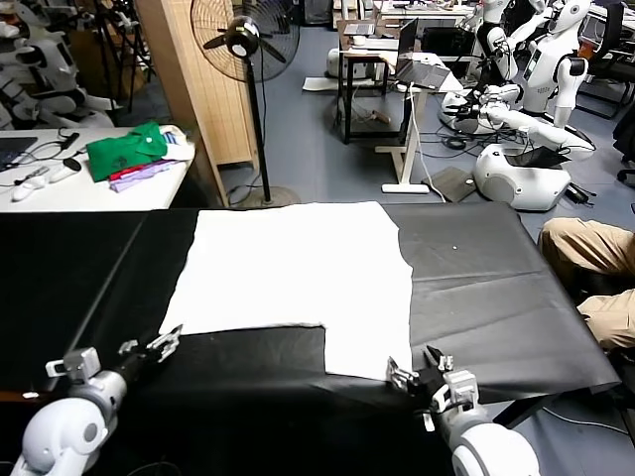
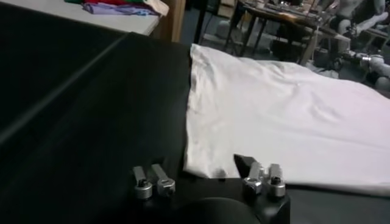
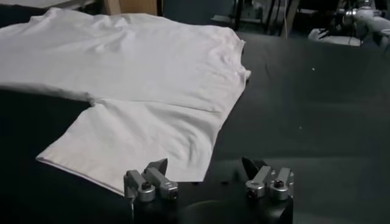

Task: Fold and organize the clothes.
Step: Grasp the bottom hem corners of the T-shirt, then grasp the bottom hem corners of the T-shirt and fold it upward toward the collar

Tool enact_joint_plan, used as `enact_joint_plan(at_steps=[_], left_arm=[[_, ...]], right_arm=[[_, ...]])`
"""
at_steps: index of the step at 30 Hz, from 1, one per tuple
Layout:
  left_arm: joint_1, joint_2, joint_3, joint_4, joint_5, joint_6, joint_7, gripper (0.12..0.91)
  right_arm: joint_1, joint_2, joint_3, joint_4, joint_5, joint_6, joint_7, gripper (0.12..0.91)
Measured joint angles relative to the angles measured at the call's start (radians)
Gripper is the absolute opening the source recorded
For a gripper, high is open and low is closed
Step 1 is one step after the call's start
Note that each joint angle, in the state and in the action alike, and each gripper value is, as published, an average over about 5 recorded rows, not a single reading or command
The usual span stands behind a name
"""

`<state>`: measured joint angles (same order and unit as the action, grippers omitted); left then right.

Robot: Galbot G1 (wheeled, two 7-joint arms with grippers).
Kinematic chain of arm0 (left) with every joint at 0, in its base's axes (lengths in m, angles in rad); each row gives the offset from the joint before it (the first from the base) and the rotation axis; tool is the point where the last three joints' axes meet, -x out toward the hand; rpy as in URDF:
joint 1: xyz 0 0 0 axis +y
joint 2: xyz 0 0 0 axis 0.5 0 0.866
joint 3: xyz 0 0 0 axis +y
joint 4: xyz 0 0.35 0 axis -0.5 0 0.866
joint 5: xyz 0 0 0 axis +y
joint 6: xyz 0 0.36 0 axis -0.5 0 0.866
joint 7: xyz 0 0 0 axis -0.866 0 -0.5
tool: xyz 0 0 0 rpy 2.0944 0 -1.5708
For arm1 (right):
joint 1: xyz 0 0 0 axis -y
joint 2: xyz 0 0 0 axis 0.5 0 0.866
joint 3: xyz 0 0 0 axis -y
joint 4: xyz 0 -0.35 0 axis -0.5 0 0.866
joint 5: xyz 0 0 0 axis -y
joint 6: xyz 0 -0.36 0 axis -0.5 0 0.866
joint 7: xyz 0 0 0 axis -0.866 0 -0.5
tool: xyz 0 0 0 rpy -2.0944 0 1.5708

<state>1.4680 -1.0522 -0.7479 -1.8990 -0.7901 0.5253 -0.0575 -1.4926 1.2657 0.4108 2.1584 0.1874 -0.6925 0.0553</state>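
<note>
The clothes, a plain white T-shirt (image 1: pixel 298 268), lie spread flat on the black-covered table (image 1: pixel 486 288), with no print showing. My left gripper (image 1: pixel 159 345) is low at the shirt's near left corner. In the left wrist view the left gripper (image 2: pixel 201 173) is open, and the shirt's corner (image 2: pixel 204 164) lies just ahead between its fingers. My right gripper (image 1: pixel 417 369) is at the near right corner. In the right wrist view the right gripper (image 3: pixel 204 165) is open, and the shirt's edge (image 3: pixel 152 140) reaches one finger (image 3: pixel 159 167).
A green garment (image 1: pixel 127 151) and a purple cloth lie on a white side table at the back left. A standing fan (image 1: pixel 245 40) and parked robots (image 1: pixel 521 169) are behind the table. A person's knees (image 1: pixel 595 268) are at the table's right edge.
</note>
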Motion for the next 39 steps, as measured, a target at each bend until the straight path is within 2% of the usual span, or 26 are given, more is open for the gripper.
enact_joint_plan(at_steps=[4,6,8,15,21,23,26,30,39], left_arm=[[0.010,-0.003,0.001,-0.003,0.002,-0.004,0.010,0.177],[0.019,-0.006,-0.001,-0.012,0.003,-0.006,0.012,0.137],[0.030,-0.010,-0.004,-0.027,0.004,-0.005,0.010,0.129],[0.106,-0.004,-0.042,-0.124,-0.008,-0.010,0.001,0.127],[0.250,0.023,-0.131,-0.243,-0.048,-0.032,-0.012,0.127],[0.283,0.027,-0.158,-0.269,-0.056,-0.042,-0.021,0.127],[0.294,0.025,-0.181,-0.286,-0.051,-0.059,-0.027,0.127],[0.247,0.011,-0.176,-0.276,-0.024,-0.081,-0.024,0.127],[0.071,-0.021,-0.087,-0.156,0.061,-0.101,-0.015,0.127]], right_arm=[[-0.009,0.007,0.003,0.013,0.001,0.000,0.016,0.262],[-0.020,0.012,0.010,0.029,0.001,-0.003,0.025,0.169],[-0.036,0.019,0.020,0.054,0.002,-0.013,0.035,0.125],[-0.135,0.032,0.075,0.186,0.032,-0.043,0.068,0.120],[-0.206,0.021,0.114,0.268,0.077,-0.040,0.079,0.120],[-0.204,0.015,0.117,0.269,0.095,-0.018,0.076,0.120],[-0.175,0.005,0.117,0.235,0.112,0.059,0.065,0.121],[-0.087,-0.012,0.103,0.123,0.124,0.164,0.045,0.121],[0.160,-0.066,0.013,-0.125,0.061,0.263,0.012,0.121]])
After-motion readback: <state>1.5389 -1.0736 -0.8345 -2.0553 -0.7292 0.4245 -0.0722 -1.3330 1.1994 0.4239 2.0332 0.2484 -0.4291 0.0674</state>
